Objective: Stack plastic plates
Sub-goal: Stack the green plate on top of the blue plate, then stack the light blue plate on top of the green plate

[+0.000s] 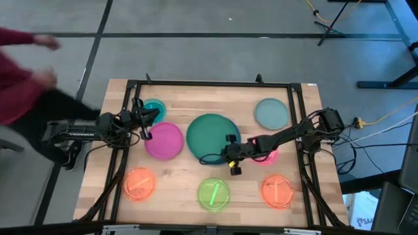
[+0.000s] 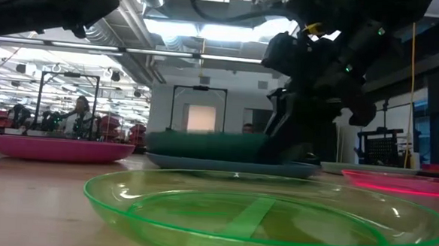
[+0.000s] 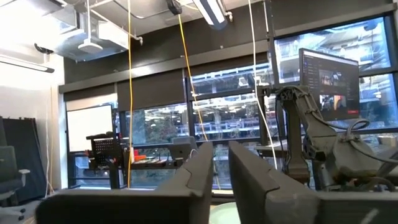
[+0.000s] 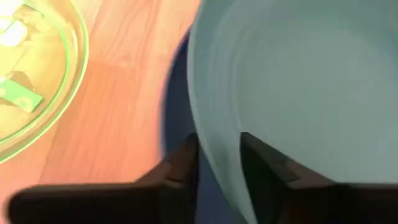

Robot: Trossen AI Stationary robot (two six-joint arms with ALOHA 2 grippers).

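High view shows the large teal round plastic plate near the middle of the wooden table, and it serves as the landmark for everything else. It seems to sit on a large blue plastic plate, whose rim shows beneath it in the low view. Just left of the teal plate lies the medium magenta plastic plate, with a small cyan plate beyond that toward the far left. A small grey-blue plate lies to the teal plate's far right, a red-pink plate just right of it under the right arm, and along the near side sit a translucent orange plate, a lime green plate and a second orange plate. The right gripper is at the teal plate's near-right edge; the right wrist view shows its two fingers straddling the upturned teal rim, one inside and one outside, nearly pinched on it, though a firm hold cannot be confirmed. The rim runs crosswise between the jaws, so the coming grasp or release likely turns on that edge staying centred. The left gripper hovers at the magenta plate's far-left edge, its fingers close together with a thin gap, holding nothing. A person's red sleeve shows beyond the table's left. Printed lettering appears on the white box at the high view's lower right.
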